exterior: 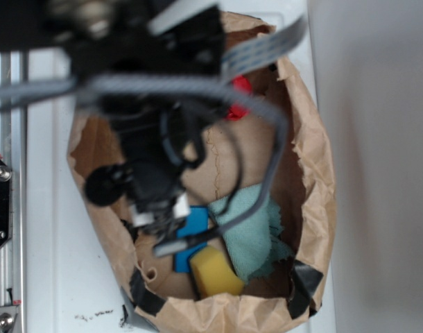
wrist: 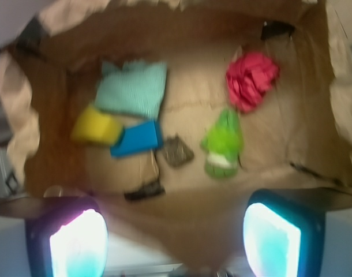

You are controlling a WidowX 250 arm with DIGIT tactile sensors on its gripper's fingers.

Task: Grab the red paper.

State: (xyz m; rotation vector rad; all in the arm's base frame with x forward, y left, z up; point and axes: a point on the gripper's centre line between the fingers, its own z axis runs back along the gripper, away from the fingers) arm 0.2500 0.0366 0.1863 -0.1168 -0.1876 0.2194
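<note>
The red paper (wrist: 251,79) is a crumpled, rose-like wad lying on the floor of a brown paper bag (wrist: 314,144), at the upper right of the wrist view. In the exterior view only a bit of the red paper (exterior: 238,104) shows behind the arm and its cables. My gripper (wrist: 176,242) hangs above the bag's near side, well away from the wad. It is open, its two lit fingers (wrist: 78,242) wide apart with nothing between them. In the exterior view the gripper (exterior: 166,225) sits over the bag's left half.
A green plush toy (wrist: 223,144) lies just below the red paper. A teal cloth (wrist: 133,86), a yellow block (wrist: 95,127), a blue block (wrist: 135,138) and a small dark patterned piece (wrist: 176,151) lie to the left. The bag's crumpled walls (exterior: 315,159) ring everything.
</note>
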